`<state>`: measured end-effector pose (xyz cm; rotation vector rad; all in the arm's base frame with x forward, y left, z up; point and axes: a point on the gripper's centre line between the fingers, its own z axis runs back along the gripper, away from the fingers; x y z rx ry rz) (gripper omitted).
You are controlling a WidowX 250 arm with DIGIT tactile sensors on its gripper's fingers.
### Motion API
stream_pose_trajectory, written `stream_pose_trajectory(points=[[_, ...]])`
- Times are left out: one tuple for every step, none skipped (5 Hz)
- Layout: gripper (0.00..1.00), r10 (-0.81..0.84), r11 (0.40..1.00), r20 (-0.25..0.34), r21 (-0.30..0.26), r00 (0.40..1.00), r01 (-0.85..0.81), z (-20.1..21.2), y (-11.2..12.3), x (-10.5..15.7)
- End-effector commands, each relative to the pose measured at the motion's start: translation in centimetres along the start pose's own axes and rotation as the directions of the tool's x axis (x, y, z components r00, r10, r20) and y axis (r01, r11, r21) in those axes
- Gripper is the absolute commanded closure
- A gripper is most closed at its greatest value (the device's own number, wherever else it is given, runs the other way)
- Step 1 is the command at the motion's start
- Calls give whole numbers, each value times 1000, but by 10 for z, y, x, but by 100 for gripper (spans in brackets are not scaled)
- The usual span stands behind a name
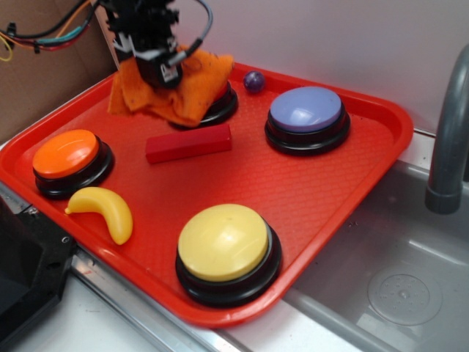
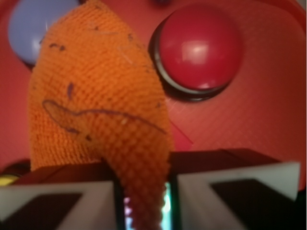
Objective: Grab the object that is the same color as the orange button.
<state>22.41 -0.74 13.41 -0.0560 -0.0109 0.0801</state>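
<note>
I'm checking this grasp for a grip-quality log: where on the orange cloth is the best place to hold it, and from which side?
A bunched fold near its top, from above. The orange cloth is limp, so a gathered ridge gives the gripper something to pinch; the wrist view shows the jaws closed on such a fold, the rest hanging free over the red tray.

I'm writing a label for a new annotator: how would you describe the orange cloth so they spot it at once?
Start at the red tray and go to its far left corner, where the gripper hangs over the red-domed button. The orange cloth is pinched between its fingers, draping down. It is the only soft, crumpled, lint-specked thing there; the orange button is a hard dome.
</note>
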Motion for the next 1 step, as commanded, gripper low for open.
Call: stream_pose_trajectory(points=[[100, 117, 993, 147, -3, 982, -118, 47, 7, 13]])
